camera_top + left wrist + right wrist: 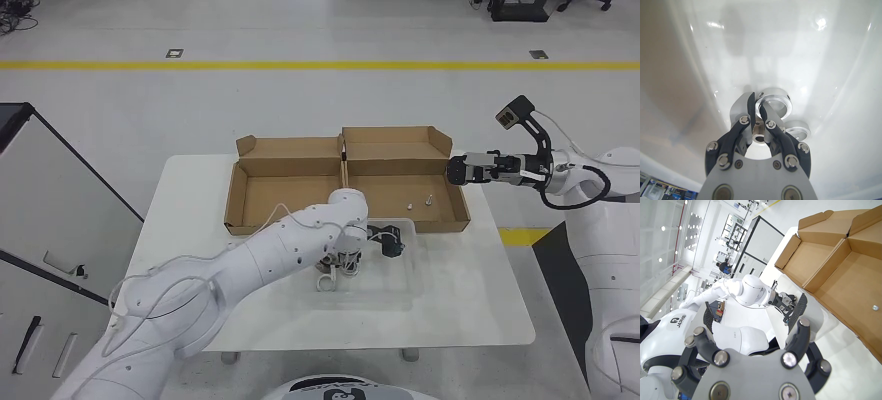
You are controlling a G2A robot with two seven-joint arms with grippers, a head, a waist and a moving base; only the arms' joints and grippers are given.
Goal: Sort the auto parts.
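**Edge pinch on a metal ring in the tray: risks and arm pose**

The left hand (756, 108) pinches the wall of a metal ring (776, 98), with one pad inside the bore and the other on the outer face. The ring is over the floor of the clear tray (810, 56), which sits near the middle of the surface (190, 200). Whether the ring rests on the tray floor cannot be told.

The main risk is probably the grip itself. The pads clamp a narrow, smooth, curved wall on one side only, so the ring may swing about them or slide out during a lift. A second ring (798, 130) lies just beside it, and a third metal part (754, 134) lies under the hand. Either could be knocked or dragged along. A ring that tilts could also catch the tray's wall on the way out, or drop short of the boxes.

The left arm reaches from the near left across the surface, with its wrist bent down into the tray. The right hand (754, 302) is spread wide and holds nothing. It hangs at the right edge of the right box (462, 205), which holds a small bolt (428, 198). If the ring belongs in that box, the two arms would come close together. The left box (236, 200) stands apart from both hands.
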